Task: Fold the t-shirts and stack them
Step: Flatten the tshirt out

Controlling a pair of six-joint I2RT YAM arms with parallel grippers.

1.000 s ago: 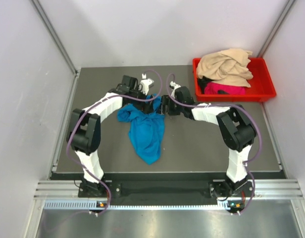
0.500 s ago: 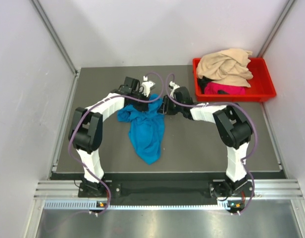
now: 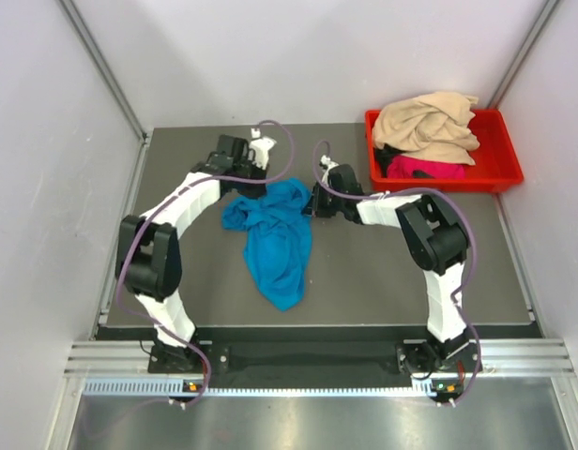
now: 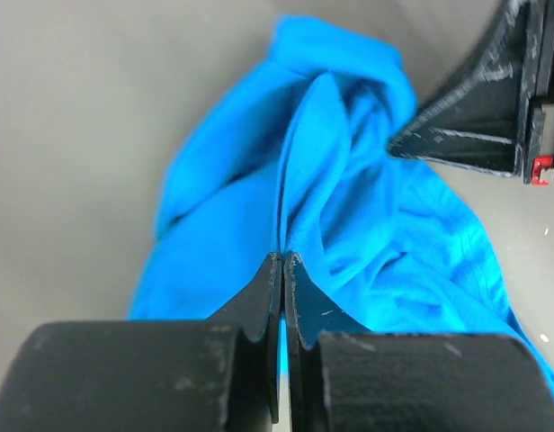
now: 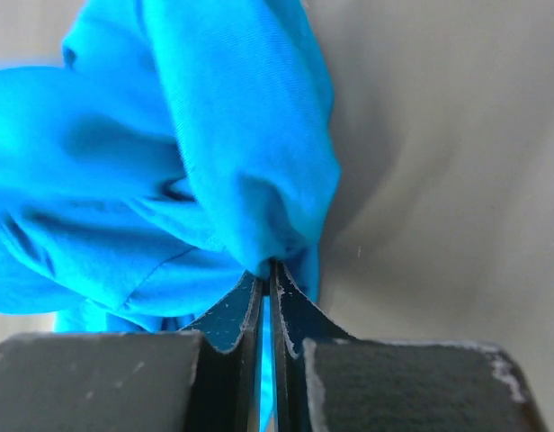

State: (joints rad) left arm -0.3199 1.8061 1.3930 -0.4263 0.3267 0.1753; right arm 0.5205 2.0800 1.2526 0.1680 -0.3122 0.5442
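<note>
Your left gripper (image 4: 283,263) and right gripper (image 5: 266,268) are each clenched on a fold of the turquoise t-shirt (image 3: 278,242), which lies bunched on the table (image 3: 383,272) between them. At far right, well apart, the beige t-shirt (image 3: 428,122) is heaped over the pink t-shirt (image 3: 426,170) in the red bin (image 3: 500,180).

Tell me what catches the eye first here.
A bright turquoise t-shirt lies crumpled at centre, with the left gripper and right gripper each pinched shut on its far end. At the far right corner, a red bin holds a beige t-shirt heaped over a pink t-shirt.
</note>
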